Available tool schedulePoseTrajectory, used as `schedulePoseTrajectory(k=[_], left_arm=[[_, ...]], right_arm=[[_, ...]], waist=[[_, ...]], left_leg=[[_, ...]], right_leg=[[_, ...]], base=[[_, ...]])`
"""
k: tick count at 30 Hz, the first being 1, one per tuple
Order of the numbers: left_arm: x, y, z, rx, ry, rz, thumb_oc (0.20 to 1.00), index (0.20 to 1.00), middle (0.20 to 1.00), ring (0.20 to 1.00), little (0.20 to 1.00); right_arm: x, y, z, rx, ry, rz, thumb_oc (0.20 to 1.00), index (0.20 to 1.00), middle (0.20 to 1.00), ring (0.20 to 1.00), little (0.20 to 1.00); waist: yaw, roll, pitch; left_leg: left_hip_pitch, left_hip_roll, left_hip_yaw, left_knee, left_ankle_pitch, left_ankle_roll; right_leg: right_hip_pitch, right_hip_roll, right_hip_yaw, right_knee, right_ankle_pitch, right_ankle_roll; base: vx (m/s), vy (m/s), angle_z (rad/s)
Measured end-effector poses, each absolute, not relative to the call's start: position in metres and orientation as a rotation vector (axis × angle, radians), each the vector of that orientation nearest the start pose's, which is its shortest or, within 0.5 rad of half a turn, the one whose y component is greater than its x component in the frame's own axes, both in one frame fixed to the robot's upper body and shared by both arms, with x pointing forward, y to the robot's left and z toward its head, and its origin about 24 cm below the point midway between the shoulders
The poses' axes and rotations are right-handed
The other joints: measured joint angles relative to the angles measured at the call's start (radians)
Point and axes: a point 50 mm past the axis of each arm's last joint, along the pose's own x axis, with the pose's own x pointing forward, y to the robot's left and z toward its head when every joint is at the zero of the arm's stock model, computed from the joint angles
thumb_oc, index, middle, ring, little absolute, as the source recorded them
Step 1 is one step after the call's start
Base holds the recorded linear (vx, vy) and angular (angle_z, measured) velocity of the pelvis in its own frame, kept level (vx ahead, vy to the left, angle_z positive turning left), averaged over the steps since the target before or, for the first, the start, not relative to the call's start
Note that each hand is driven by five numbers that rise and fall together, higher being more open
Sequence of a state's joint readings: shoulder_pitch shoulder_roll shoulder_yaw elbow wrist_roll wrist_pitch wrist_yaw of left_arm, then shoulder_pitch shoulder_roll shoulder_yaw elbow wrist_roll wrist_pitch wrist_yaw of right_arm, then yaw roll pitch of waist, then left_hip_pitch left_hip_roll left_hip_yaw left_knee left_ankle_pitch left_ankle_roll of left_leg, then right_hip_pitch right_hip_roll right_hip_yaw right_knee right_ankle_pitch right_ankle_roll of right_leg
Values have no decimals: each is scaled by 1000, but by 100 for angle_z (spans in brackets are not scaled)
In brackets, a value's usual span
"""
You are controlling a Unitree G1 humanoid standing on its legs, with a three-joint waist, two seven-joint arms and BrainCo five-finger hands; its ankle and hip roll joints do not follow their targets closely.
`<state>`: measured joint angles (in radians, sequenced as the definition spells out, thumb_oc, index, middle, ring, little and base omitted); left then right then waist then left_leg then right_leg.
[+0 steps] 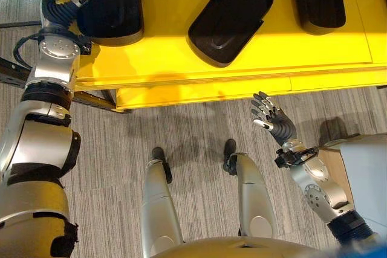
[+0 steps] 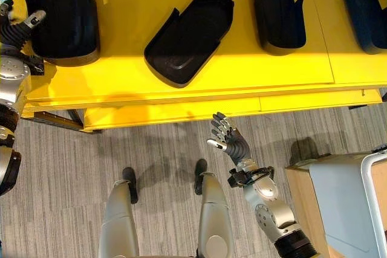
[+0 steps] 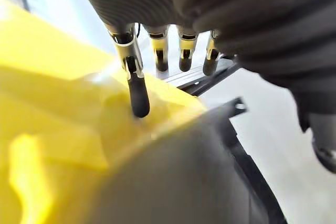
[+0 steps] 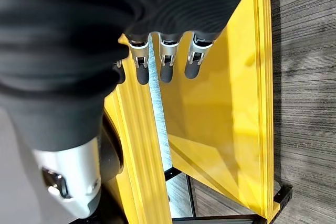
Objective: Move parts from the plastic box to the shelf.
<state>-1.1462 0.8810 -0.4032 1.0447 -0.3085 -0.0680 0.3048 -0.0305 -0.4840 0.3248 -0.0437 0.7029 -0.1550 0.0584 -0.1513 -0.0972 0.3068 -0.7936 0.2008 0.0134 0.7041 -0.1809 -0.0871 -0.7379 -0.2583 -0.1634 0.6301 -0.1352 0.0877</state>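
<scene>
Four black parts lie spaced along the yellow shelf, none overlapping, so each has its own spot. The leftmost part has the left hand at its edge, fingers straight and released, seemingly just setting it down. The right hand hangs empty and relaxed below the shelf front. A tilted part lies mid-shelf. The plastic box waits at lower right.

Bright yellow shelf, glossy black parts, grey striped carpet floor
</scene>
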Motion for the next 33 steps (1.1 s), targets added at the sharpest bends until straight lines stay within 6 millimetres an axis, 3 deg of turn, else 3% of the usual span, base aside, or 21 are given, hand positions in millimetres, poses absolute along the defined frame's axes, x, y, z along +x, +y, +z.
schedulePoseTrajectory(k=[6, 10, 12, 18, 21, 27, 33], left_arm=[[371, 336, 276, 586, -247, 619, 1000, 1000, 1000, 1000, 1000], [365, 338, 292, 605, -305, 625, 1000, 1000, 1000, 1000, 1000], [355, 336, 316, 621, -417, 614, 1000, 1000, 1000, 1000, 1000], [332, 330, 358, 657, -623, 604, 1000, 1000, 1000, 1000, 1000], [305, 328, 374, 750, -745, 594, 1000, 1000, 1000, 1000, 1000], [289, 326, 357, 795, -802, 564, 1000, 1000, 1000, 1000, 1000], [267, 309, 315, 842, -841, 462, 1000, 1000, 1000, 1000, 1000]], right_arm=[[246, -161, 60, 242, -37, 352, 1000, 1000, 1000, 1000, 1000], [246, -162, 59, 242, -36, 351, 1000, 1000, 1000, 1000, 1000], [247, -162, 60, 242, -41, 352, 1000, 1000, 1000, 1000, 1000], [245, -167, 59, 242, -38, 334, 1000, 1000, 1000, 1000, 1000], [244, -174, 59, 242, -44, 306, 1000, 1000, 1000, 1000, 1000], [247, -180, 65, 237, -71, 289, 1000, 1000, 1000, 1000, 1000], [247, -183, 79, 237, -131, 284, 1000, 1000, 1000, 1000, 1000]], waist=[[3, 0, 0], [6, 0, 0], [6, 1, 0], [30, 5, 0], [55, 10, -1], [63, 20, -7], [62, 21, -7]], left_leg=[[-11, 1, -1, 3, 0, 0], [-21, 1, -3, 6, 0, 0], [-21, 1, -7, 6, 0, 0], [-17, 0, -5, 1, 1, -1], [-13, -3, -6, -3, 1, -1], [-8, -8, -13, -2, 1, -2], [23, -7, -8, -9, 0, -3]], right_leg=[[-11, 0, 0, 5, 0, 0], [-21, 0, 0, 13, 1, 2], [-21, 0, -3, 16, -1, 0], [-20, -2, -2, 17, -2, -1], [-19, -7, -3, 30, -10, -3], [-15, -10, -4, 39, -21, -5], [11, -10, -3, 33, -23, -8]], base=[[0, 0, 0], [3, -3, 1], [7, -4, 2], [0, 0, 0], [26, -20, 4], [9, -4, 4], [2, -3, -2]])
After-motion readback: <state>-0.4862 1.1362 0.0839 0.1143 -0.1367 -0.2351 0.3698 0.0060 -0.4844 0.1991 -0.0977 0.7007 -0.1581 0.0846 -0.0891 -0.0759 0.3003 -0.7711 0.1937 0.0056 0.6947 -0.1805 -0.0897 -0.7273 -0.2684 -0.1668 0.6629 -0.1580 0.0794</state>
